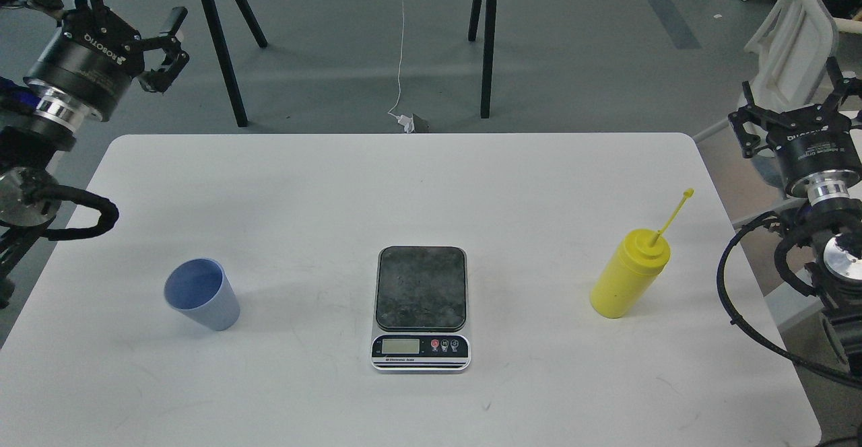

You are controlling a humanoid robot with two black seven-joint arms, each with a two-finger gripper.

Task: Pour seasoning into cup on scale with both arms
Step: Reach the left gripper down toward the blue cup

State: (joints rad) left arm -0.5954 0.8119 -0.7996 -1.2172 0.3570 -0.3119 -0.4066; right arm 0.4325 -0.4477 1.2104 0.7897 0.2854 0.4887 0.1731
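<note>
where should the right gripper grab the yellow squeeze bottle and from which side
Probably around the middle of the seasoning bottle's straight cylindrical body, below the domed cap, coming in from its right side, where the right gripper already waits, empty with jaws spread. The bottle stands upright with bare table around it. Stay clear of the thin nozzle and the cap strap sticking up to the right.

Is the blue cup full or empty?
Empty. The cup stands upright on the table and its open mouth shows only bare blue inside. It is not yet on the scale.
</note>
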